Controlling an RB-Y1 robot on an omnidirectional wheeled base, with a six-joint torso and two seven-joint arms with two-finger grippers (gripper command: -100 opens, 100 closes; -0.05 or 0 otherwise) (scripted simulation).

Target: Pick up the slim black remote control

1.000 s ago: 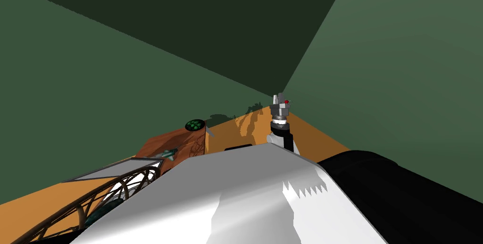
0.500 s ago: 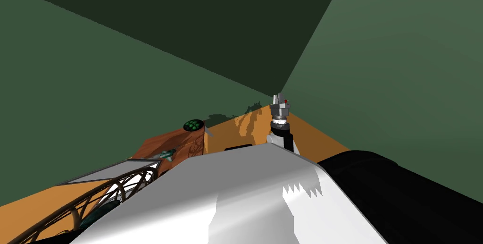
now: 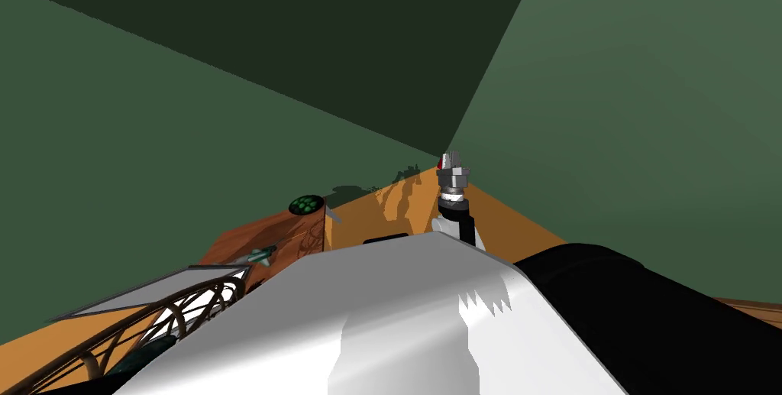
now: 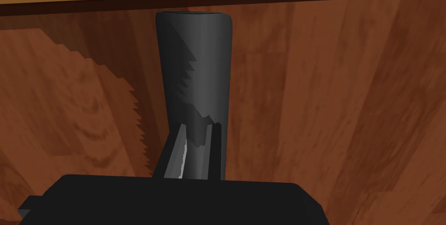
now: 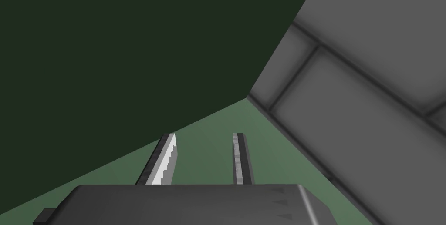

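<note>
Slim black bar-shaped remote control, under left gripper.
Head view: right gripper raised before green wall. Left wrist view: fingers above the remote, on brown wood-grain tabletop. Right wrist view: fingers apart.

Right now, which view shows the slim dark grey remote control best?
Left wrist view: the remote control is close, the left gripper above it. The head view gives its brown wooden table; the right wrist view looks away.

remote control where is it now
In the left wrist view, the remote control lies under the left claw on the brown wooden tabletop, reaching toward its edge.
</note>
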